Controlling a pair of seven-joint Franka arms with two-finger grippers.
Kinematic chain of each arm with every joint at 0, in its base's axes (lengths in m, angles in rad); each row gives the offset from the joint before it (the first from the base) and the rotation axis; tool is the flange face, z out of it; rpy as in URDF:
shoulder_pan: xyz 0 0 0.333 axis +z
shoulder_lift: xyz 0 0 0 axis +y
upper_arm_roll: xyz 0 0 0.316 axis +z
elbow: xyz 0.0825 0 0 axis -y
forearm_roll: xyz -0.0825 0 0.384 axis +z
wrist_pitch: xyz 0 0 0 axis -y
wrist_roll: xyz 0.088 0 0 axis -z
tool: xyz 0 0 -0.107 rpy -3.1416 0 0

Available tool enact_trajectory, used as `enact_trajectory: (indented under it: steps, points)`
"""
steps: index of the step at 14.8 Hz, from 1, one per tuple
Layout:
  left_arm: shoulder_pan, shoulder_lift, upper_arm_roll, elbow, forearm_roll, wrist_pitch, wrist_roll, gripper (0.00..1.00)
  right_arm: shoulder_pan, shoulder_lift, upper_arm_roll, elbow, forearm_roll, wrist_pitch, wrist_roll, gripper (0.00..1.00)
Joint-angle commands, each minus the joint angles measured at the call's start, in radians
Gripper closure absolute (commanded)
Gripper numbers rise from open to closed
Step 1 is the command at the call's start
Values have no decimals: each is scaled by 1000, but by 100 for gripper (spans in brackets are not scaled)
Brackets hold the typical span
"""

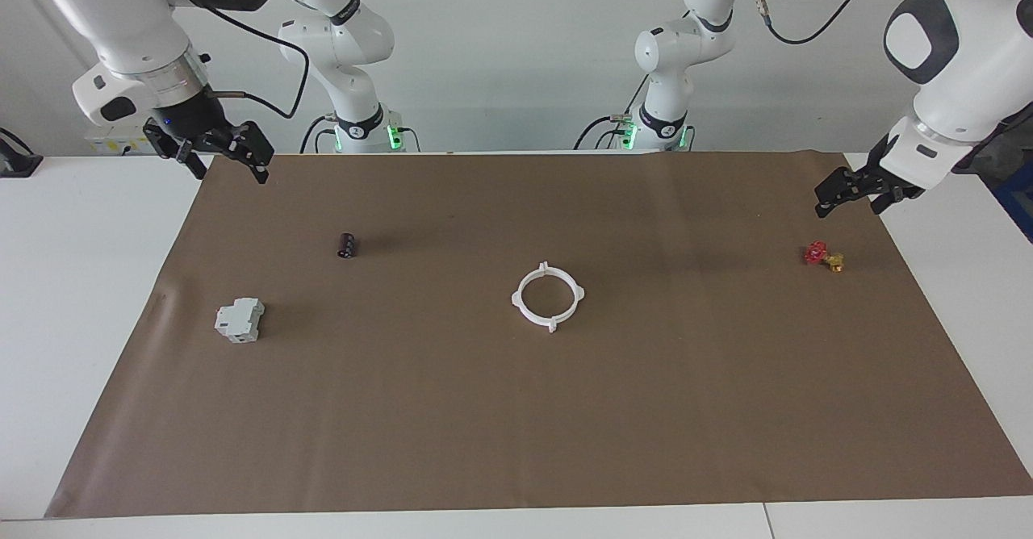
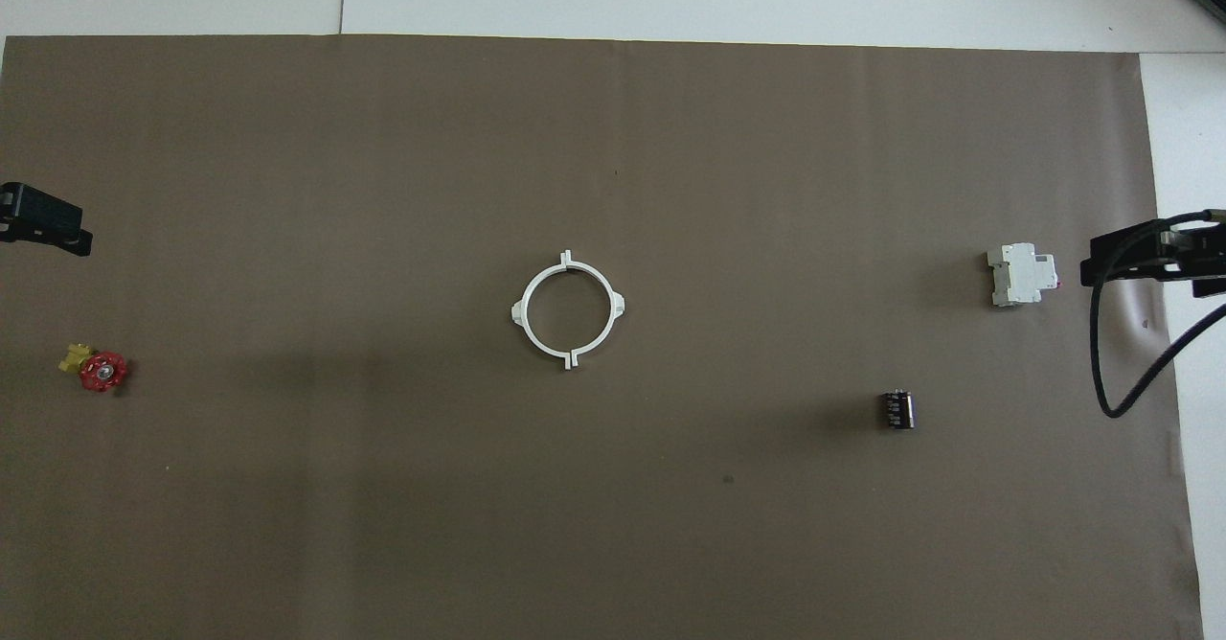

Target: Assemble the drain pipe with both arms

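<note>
The drain pipe [image 1: 525,315] lies flat on the middle of the brown mat as a closed white ring with small tabs around it, also seen in the overhead view [image 2: 536,343]. Nothing touches it. My left gripper [image 1: 849,200] hangs open and empty over the mat's edge at the left arm's end of the table, above and apart from a small red and yellow part. Only its tip [image 2: 43,228] shows from overhead. My right gripper [image 1: 230,169] waits open and empty over the mat's corner at the right arm's end, by the robots [image 2: 1149,262].
A grey boxy block [image 1: 240,319] [image 2: 1022,275] and a small black cylinder [image 1: 347,244] [image 2: 897,409] sit toward the right arm's end. A red and yellow valve-like part [image 1: 823,256] [image 2: 96,368] lies toward the left arm's end. The brown mat [image 1: 516,442] covers most of the table.
</note>
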Motion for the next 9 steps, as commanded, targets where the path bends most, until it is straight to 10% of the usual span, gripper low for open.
enact_trajectory:
  steps: [1,4,9]
  points:
    - [-75,-56,56,-11,-20,-52,-7,0,1,-24,0,-28,4,11,10,0]
    - [-294,-114,252,-89,-32,-25,-44,0,1,-24,0,-28,4,11,11,0]
    - [-321,-150,285,-123,-52,-14,-44,0,1,-24,0,-28,4,11,10,0]
